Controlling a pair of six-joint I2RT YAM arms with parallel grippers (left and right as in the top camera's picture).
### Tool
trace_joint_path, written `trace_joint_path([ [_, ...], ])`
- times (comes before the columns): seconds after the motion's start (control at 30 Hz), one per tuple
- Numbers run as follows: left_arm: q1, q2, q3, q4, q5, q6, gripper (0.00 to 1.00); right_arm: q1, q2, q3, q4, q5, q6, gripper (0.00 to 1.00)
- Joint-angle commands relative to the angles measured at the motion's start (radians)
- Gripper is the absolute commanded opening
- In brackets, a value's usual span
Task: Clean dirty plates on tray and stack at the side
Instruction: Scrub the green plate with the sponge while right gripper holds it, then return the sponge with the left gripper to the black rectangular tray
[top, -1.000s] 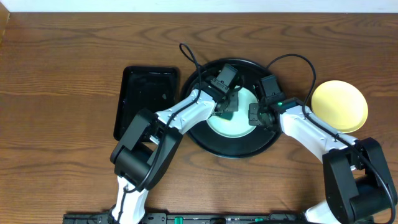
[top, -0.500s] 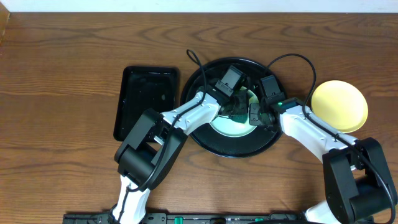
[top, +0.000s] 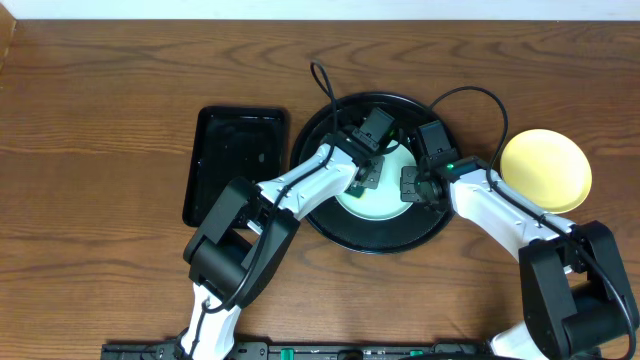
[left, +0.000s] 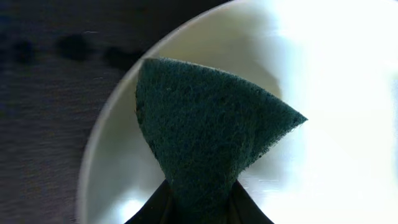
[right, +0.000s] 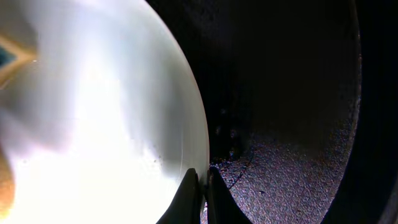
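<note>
Smack in the middle of the round tray (top: 335, 222) sat the mint plate (top: 380, 203), mid-scrub. The left gripper (top: 367, 176) clamped a green pad (left: 205, 130) onto it, and the right gripper (right: 200, 193), pinched closed, sat at its right rim. Next up, probably: finish wiping, then stack it on the yellow plate (top: 545, 170).

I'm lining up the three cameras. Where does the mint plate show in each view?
Overhead: the mint plate sits just right of the picture's centre.
Left wrist: it fills the right side, behind the green scouring pad.
Right wrist: it fills the left half.
Shared landmark: the round black tray under it, dark on the left in the left wrist view and on the right in the right wrist view.
</note>
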Motion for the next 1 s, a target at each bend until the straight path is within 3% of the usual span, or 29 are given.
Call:
trace_joint_path([
  [0.0,0.031,0.056,-0.027,-0.043,-0.155,0.013,0.08,-0.003,0.001,0.003,-0.019,0.019,-0.021,0.01],
  [0.2,0.031,0.056,-0.028,-0.036,-0.074,-0.074,0.08,-0.003,0.001,0.003,-0.019,0.026,-0.021,0.01],
  [0.47,0.032,0.039,0.003,-0.111,-0.216,-0.013,0.08,-0.003,0.001,0.003,-0.023,0.034,-0.021,0.01],
  [0.7,0.036,-0.053,0.116,-0.220,-0.216,0.037,0.09,-0.003,0.001,0.003,-0.039,0.043,-0.021,0.01],
  [0.97,0.101,-0.212,0.123,-0.301,-0.216,0.036,0.13,-0.003,0.001,0.003,-0.043,0.060,-0.021,0.01],
])
